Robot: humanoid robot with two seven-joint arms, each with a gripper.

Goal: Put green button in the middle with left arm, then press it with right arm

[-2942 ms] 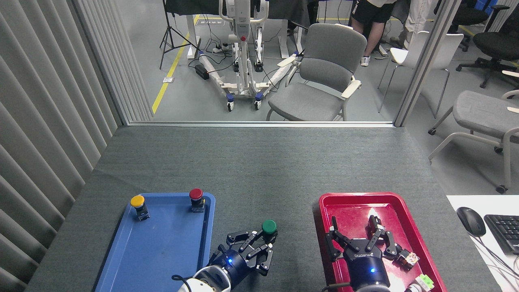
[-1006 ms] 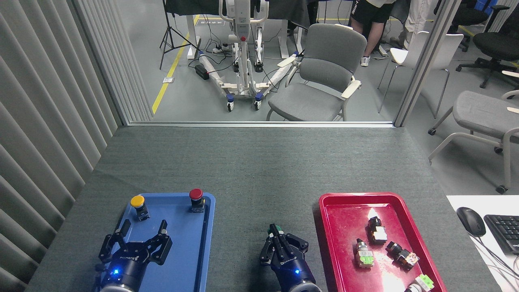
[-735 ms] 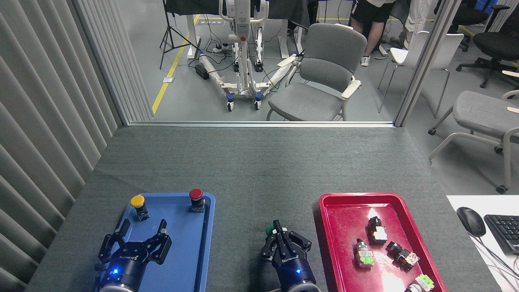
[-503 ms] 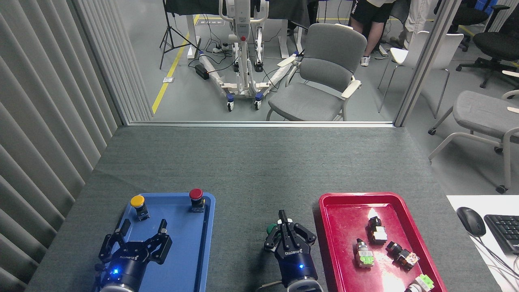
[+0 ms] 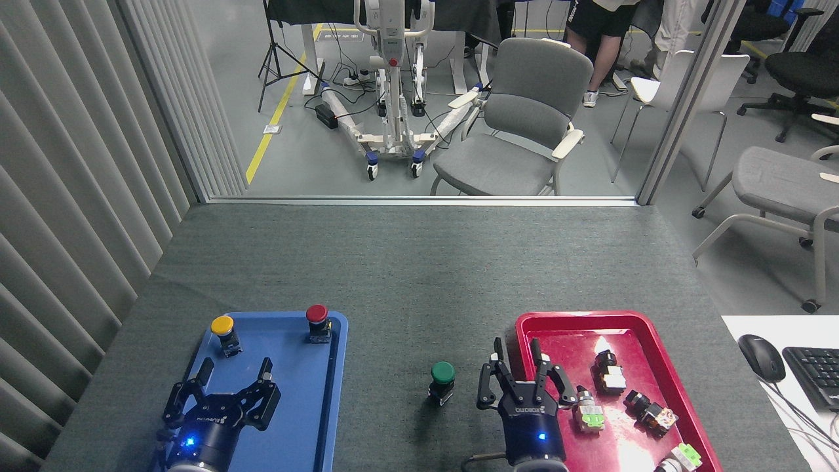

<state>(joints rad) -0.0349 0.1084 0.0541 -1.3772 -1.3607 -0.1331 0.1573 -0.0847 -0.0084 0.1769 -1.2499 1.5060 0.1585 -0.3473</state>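
Observation:
The green button [image 5: 442,379] stands upright on the bare dark grey-green tabletop [image 5: 406,282] between the two trays, with nothing touching it. To its right, my right gripper [image 5: 518,354] hangs over the left rim of the red tray [image 5: 524,326], fingers spread and empty. My left gripper [image 5: 234,372] is above the blue tray [image 5: 288,419], open, with nothing in it.
A yellow-capped button [image 5: 223,333] and a red-capped button [image 5: 318,322] stand at the blue tray's far end. Several small switches [image 5: 611,380] lie in the red tray. A mouse [image 5: 761,356] and keyboard [image 5: 813,376] sit on a white desk at right.
My right gripper, shut over the green button a second ago, has pulled away to the right and opened, leaving the button uncovered. The left gripper has stayed put since then.

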